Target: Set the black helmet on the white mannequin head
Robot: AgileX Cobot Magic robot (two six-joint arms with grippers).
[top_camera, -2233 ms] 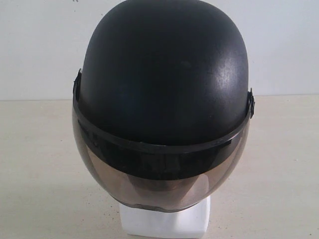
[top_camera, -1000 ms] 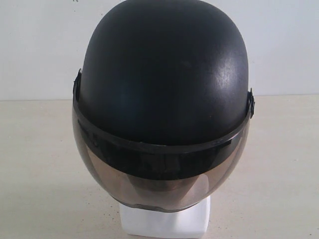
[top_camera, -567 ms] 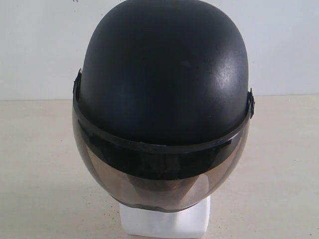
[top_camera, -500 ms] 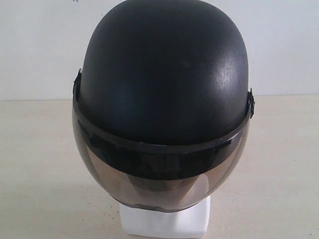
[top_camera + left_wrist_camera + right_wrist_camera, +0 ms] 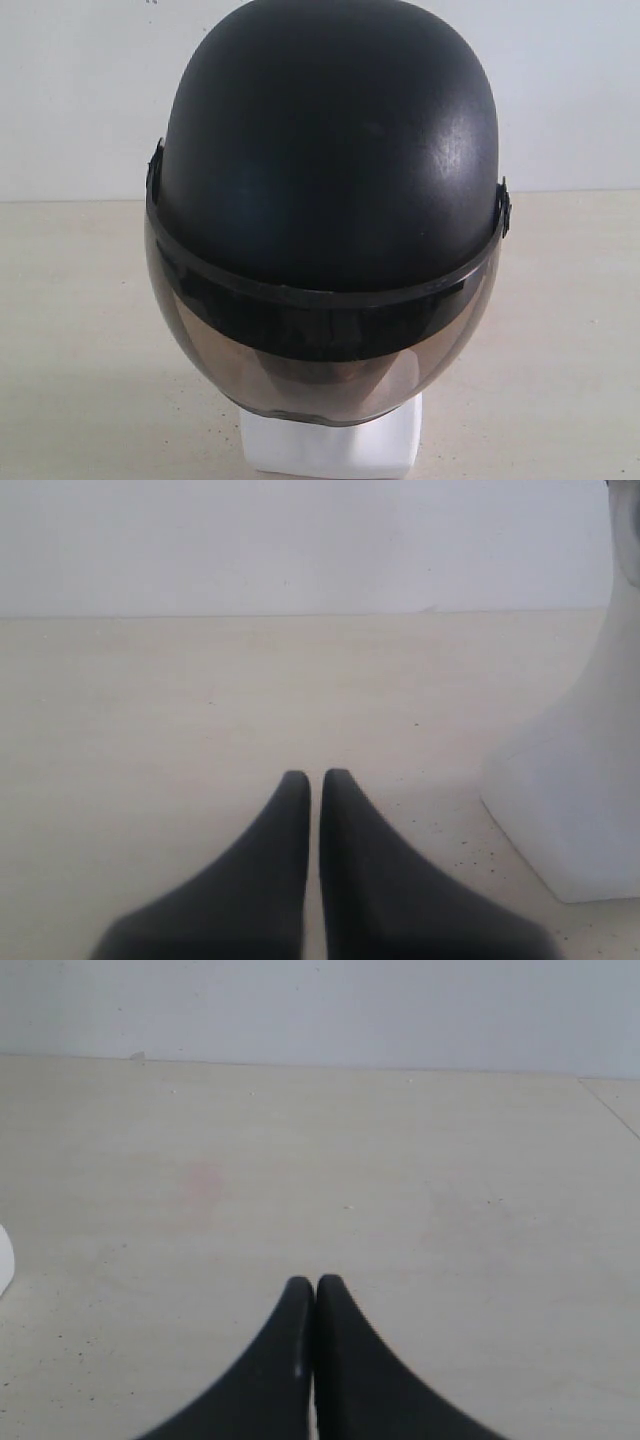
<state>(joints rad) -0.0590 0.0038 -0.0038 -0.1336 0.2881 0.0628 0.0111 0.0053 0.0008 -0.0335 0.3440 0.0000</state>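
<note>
The black helmet (image 5: 325, 160) sits on the white mannequin head, filling the exterior view; its smoky visor (image 5: 320, 355) hangs down over the face. Only the head's squarish base (image 5: 330, 445) shows below the visor there. In the left wrist view the neck and base of the white mannequin head (image 5: 575, 790) stand off to one side, with my left gripper (image 5: 314, 777) shut and empty low over the table, apart from the base. My right gripper (image 5: 315, 1281) is shut and empty over bare table. Neither gripper appears in the exterior view.
A pale beige tabletop (image 5: 80, 330) spreads around the head, with a plain white wall (image 5: 80, 90) behind it. A thin seam (image 5: 610, 1100) runs across the table near the far corner in the right wrist view.
</note>
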